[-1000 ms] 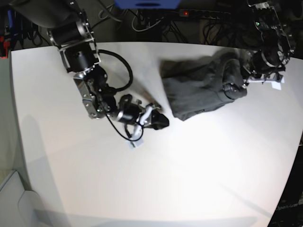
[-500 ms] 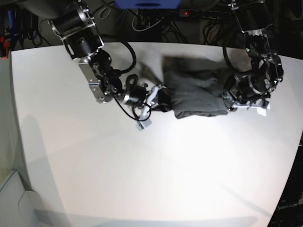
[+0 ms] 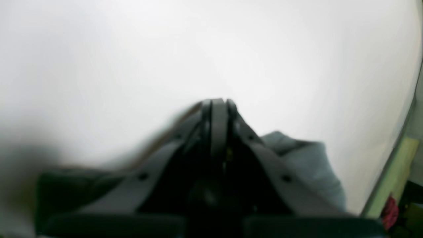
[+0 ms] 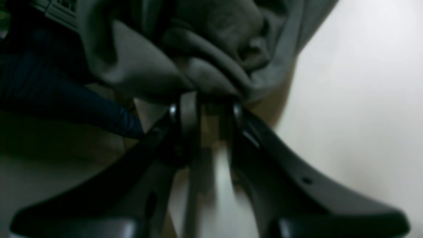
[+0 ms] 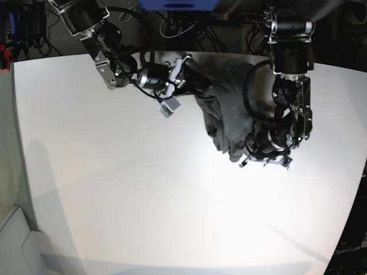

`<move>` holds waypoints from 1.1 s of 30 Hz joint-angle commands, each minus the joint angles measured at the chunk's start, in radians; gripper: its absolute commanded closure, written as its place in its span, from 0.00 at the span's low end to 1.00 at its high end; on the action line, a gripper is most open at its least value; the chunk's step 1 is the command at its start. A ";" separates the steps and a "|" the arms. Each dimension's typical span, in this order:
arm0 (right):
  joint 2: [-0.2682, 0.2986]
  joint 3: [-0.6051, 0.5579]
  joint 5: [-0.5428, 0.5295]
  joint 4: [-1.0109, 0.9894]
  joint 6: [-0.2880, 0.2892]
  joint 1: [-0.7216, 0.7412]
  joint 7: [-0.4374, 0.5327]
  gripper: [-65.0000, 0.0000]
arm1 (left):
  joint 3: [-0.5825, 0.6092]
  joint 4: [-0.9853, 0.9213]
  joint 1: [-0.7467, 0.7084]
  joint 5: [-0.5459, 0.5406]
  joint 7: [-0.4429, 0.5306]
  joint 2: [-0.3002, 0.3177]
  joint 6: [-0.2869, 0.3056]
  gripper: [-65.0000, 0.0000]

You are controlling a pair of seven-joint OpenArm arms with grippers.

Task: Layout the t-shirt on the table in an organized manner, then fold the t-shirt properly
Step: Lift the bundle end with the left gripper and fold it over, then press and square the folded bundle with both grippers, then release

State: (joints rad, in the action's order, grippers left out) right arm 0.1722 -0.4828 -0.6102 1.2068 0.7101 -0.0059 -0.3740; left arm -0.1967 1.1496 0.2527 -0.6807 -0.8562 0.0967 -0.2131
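On table (image 5: 114, 189): one t-shirt (image 5: 229, 109), bunched; right gripper (image 4: 206, 109) pinching it, left gripper (image 3: 216, 105) fully closed.

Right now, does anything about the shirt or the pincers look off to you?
Yes. The t-shirt is bunched in a crumpled heap near the table's far edge, not spread flat. The right pincer grips a wad of folds; the left pincer is shut on the cloth's edge, pulling it along.

The base view looks down from high above onto the whole white tabletop (image 5: 143, 189). Each wrist camera sits just behind its jaws, looking along them at close range. All three views share the dark t-shirt (image 5: 226, 109) (image 3: 304, 162) (image 4: 205, 46).
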 commanded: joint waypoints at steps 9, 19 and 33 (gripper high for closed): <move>0.054 0.006 -0.014 0.017 -0.012 -0.015 -0.018 0.83 | -0.001 0.132 0.112 -0.018 -0.001 0.007 0.013 1.00; 0.051 0.124 -0.014 0.048 -0.012 -0.015 -0.024 0.83 | -0.267 0.491 -0.111 -0.010 -0.263 0.044 0.011 1.00; 0.045 0.221 -0.014 0.293 -0.012 -0.064 -0.027 0.83 | -0.415 0.496 -0.296 0.022 -0.289 0.022 0.011 1.00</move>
State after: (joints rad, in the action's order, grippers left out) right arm 0.2131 -0.2653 -0.6052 1.4834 0.6842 -0.0784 -0.4240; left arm -0.6102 1.6279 -0.0628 -0.6418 -1.1545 0.1116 -0.2058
